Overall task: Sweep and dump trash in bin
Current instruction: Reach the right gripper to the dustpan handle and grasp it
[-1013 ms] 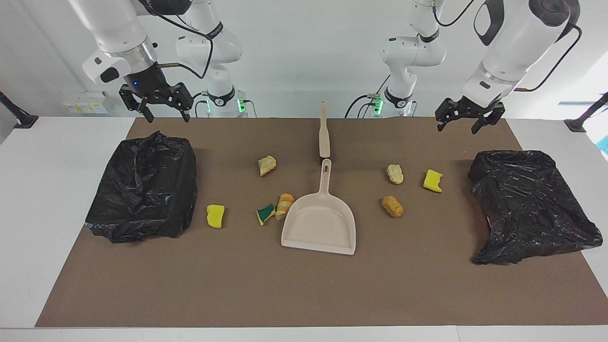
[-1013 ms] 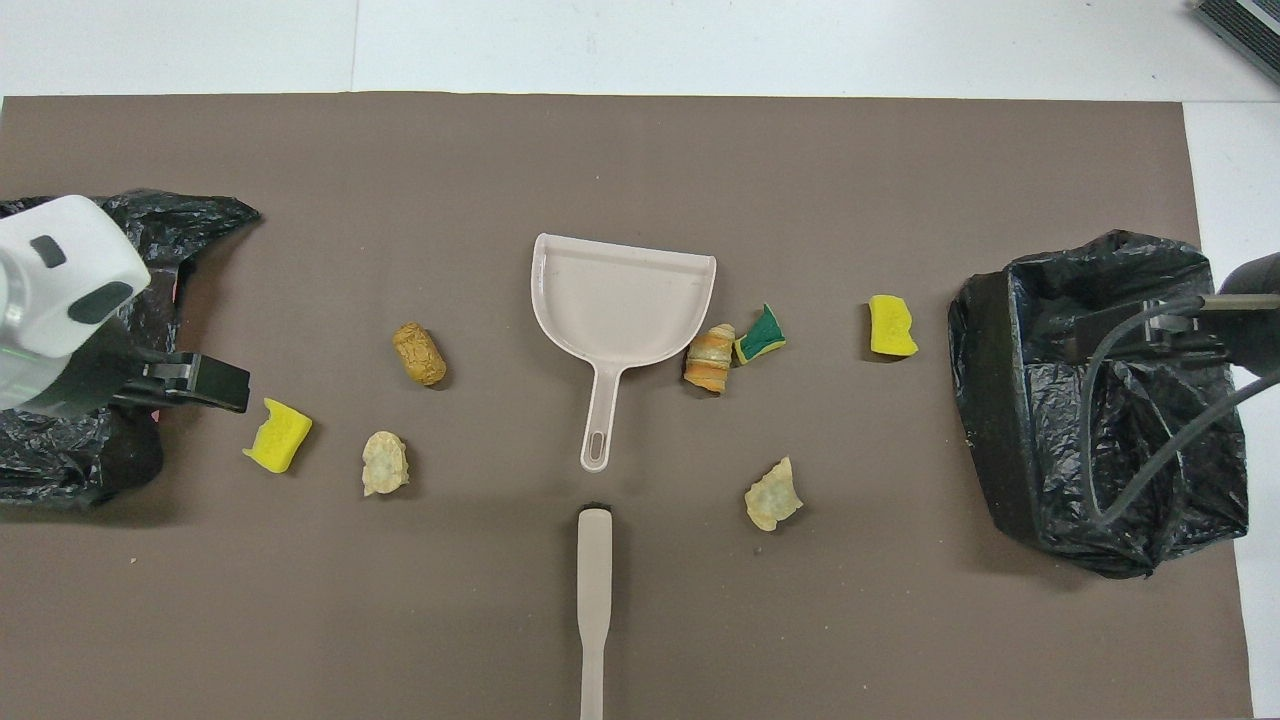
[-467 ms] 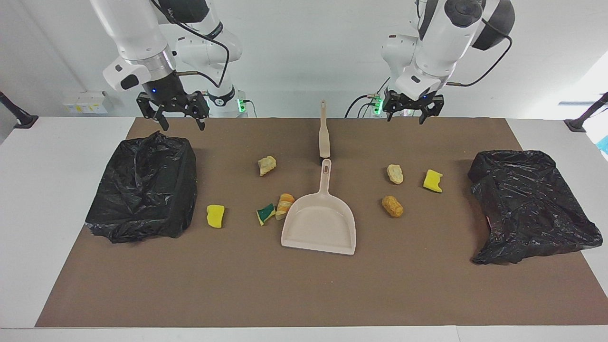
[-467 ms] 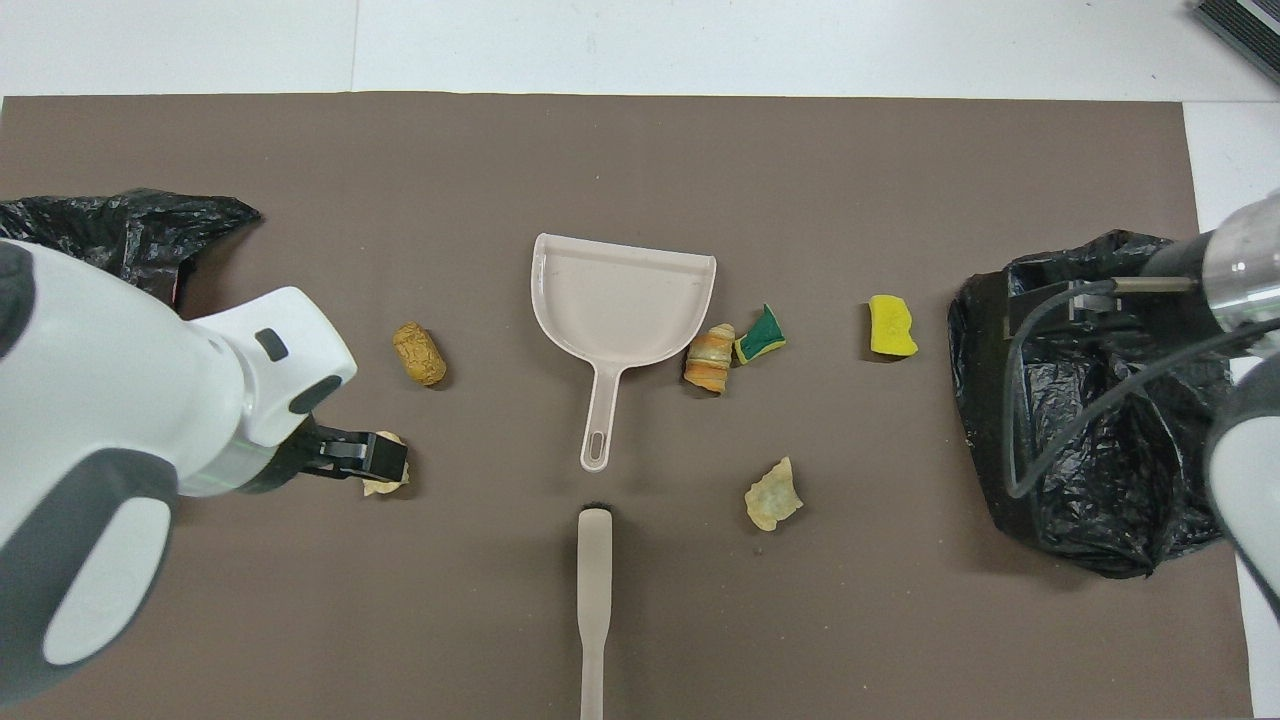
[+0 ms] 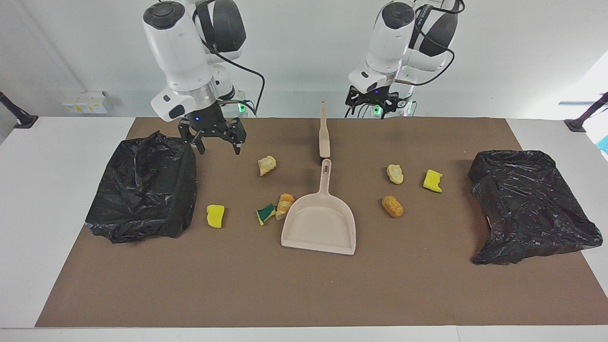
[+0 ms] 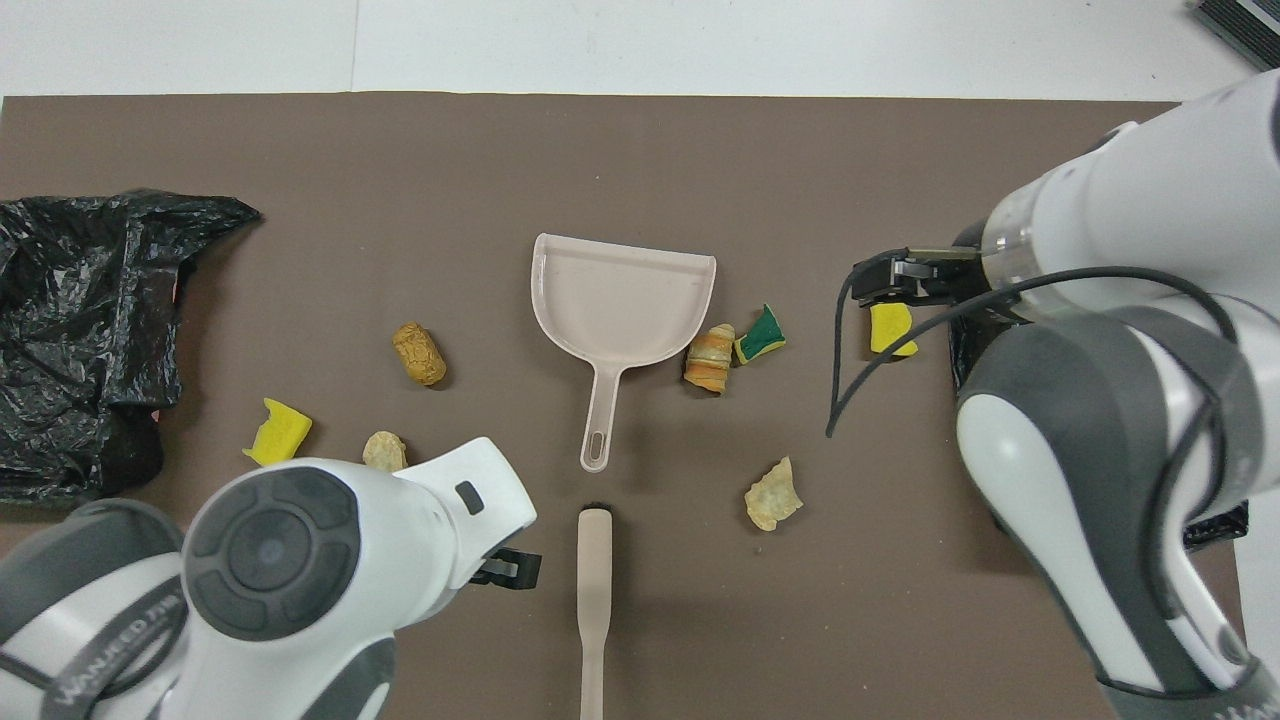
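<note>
Although parked over the bin bags a second ago, now found swung inward: left gripper (image 5: 374, 105) at upper centre of the facing frame, hanging just beside the brush (image 5: 324, 133) handle; right gripper (image 5: 216, 138) at upper left, above the mat between black bin (image 5: 142, 190) and a beige lump (image 5: 267, 165). Both claws released, holding nothing. Trash unmoved: seven scraps scattered mid-frame around dustpan (image 5: 323, 223), none in it, none in either bin. Second bin (image 5: 532, 204) at right edge. Judged as approach to the tools; sweeping not begun. Brush pickup by left likely next.
</note>
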`<state>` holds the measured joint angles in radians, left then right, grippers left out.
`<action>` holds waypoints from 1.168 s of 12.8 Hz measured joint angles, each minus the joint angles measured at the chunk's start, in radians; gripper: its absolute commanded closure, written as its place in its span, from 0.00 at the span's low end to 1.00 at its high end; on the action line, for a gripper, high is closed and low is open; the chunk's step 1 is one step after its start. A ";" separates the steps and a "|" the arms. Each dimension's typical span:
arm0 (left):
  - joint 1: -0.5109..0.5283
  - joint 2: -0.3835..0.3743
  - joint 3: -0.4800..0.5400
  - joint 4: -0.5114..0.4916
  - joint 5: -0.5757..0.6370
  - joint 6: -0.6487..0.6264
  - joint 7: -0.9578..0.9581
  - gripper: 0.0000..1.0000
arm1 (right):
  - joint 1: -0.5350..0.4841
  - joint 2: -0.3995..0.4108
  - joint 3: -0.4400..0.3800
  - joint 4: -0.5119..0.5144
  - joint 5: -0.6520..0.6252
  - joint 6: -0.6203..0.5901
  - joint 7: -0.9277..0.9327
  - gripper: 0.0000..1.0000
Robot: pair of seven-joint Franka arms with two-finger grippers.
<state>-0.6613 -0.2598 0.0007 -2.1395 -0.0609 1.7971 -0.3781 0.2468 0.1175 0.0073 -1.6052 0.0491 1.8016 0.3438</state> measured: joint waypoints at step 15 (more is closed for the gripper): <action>-0.412 0.028 -0.001 -0.436 -0.001 0.506 -0.375 0.42 | 0.359 0.427 -0.002 0.204 -0.009 0.180 0.289 0.00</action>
<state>-1.0737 -0.2323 -0.0004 -2.5752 -0.0614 2.3035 -0.7529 0.6056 0.5445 0.0052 -1.4012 0.0403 1.9815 0.6326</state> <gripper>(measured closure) 0.004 0.000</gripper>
